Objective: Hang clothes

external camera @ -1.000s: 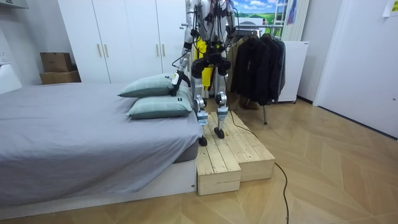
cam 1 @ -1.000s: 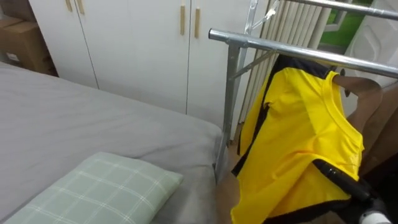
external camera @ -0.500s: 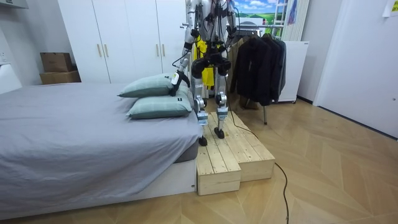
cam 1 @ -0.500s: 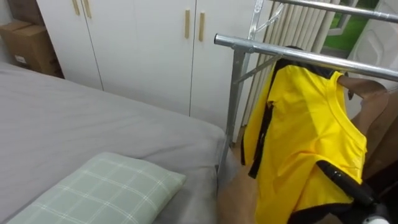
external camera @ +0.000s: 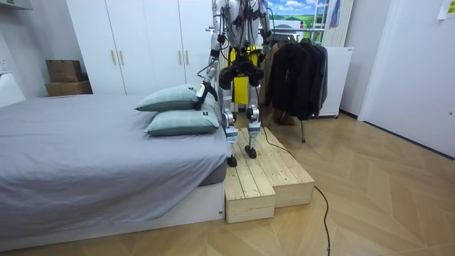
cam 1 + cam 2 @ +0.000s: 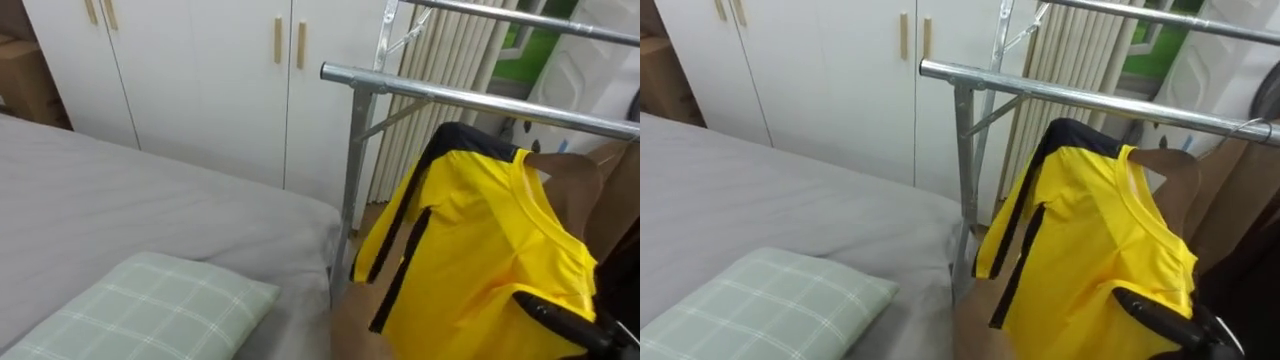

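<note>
- Bedroom setting: white wardrobe (image 6: pixel 200 70) on the far wall, and a grey bed (image 6: pixel 130 210) with a green checked pillow (image 6: pixel 140 310).
- Robot stands on a wooden platform (image 5: pixel 263 178) at the bed's corner, facing the clothes rack.
- Right forearm (image 6: pixel 560 318) enters from the lower right and reaches the yellow shirt (image 6: pixel 480 250) near its shoulder, by the collar. The right hand's black fingers show on top of that cloth, but its grip cannot be told.
- Yellow shirt has black trim and lies directly above and to the left of the forearm, with the hand over it near the shoulder.
- Shirt collar sits just under the lower metal rail (image 6: pixel 470 98), apart from it. A hanger shows inside the collar.
- A second rail (image 6: pixel 500 15) runs higher up, well above the arm.
- A brown hanger sits in the shirt collar, above the forearm.
- Bed and pillow lie well off to the left of the forearm.
- Left hand (image 5: pixel 202 92) hangs low at the robot's side, just beside the stacked pillows. Its finger state cannot be made out.
- Dark clothes (image 5: pixel 295 75) hang on the rack beyond the robot, on the room view's right.
</note>
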{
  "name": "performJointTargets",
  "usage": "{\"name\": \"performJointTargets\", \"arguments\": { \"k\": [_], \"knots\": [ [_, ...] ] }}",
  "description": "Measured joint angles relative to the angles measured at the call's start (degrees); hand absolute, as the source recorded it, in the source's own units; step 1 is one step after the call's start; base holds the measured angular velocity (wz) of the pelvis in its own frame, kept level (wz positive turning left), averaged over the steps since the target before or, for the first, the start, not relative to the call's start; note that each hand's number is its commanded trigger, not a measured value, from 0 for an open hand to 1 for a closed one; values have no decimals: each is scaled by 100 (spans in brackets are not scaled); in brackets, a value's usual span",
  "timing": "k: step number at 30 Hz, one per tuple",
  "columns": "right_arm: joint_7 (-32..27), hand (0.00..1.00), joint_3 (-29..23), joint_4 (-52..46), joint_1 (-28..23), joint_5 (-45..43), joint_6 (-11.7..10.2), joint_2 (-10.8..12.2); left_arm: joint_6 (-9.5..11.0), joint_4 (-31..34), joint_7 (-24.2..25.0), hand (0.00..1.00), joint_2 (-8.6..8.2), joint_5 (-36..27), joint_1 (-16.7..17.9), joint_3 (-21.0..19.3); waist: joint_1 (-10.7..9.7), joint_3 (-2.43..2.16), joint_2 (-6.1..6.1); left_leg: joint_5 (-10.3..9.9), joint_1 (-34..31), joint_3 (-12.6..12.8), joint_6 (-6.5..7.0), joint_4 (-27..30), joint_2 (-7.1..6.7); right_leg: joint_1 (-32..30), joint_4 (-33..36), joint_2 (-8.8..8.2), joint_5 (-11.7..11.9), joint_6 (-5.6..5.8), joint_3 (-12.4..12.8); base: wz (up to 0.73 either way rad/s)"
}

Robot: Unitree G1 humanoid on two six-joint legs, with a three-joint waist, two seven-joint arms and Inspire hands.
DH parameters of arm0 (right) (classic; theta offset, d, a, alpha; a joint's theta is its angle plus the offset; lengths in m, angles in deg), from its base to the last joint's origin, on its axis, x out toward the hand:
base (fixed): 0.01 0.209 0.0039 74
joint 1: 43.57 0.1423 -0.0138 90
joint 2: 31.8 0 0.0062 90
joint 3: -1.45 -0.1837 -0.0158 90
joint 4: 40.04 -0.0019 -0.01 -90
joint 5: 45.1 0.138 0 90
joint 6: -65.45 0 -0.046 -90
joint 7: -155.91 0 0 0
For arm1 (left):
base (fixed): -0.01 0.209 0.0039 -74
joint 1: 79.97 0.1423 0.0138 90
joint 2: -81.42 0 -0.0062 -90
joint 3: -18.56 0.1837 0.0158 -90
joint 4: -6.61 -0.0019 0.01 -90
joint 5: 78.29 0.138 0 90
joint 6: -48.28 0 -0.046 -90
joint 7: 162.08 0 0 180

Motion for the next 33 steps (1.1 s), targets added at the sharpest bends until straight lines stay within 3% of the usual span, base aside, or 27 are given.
{"name": "performJointTargets", "arguments": {
  "k": [3,7,11,13,17,23,33],
  "knots": [
    [-135,0,-39,-40,-130,-152,-204,76,10,0,0,0,3,11,6,1,-2,0,0,0,-1,-12,0,0,-1,0,6,2,-18,-1,1,1],
    [-310,0,-236,-33,-323,-45,-314,264,10,0,0,0,2,11,12,5,-8,-1,12,0,0,10,0,2,2,0,8,5,-47,-5,9,-1],
    [-369,0,-313,177,-864,1,-287,520,7,1,9,0,-11,10,62,-10,-127,22,97,0,-2,93,0,6,7,-23,11,18,-50,-9,104,-11],
    [-454,0,-314,470,-1026,-40,-155,576,5,1,31,0,-40,10,59,-10,-150,32,177,0,-18,111,0,-2,3,-88,34,19,-50,-9,175,-25],
    [-588,0,-306,837,-1387,-47,-39,683,5,-4,215,0,-75,13,106,-35,-290,128,314,1,-53,209,1,-7,3,-299,207,44,-46,-19,403,-32],
    [-777,0,-91,891,-1402,-138,-102,827,14,-49,258,0,-74,15,116,-1,-389,128,249,0,-92,211,1,-6,3,-518,410,93,-80,-42,595,-15],
    [-1082,0,80,893,-1543,-549,-113,866,184,-50,262,0,-55,13,113,3,-400,123,239,-1,-121,238,2,-8,-3,-573,452,95,-20,-23,612,1]
  ]
}}
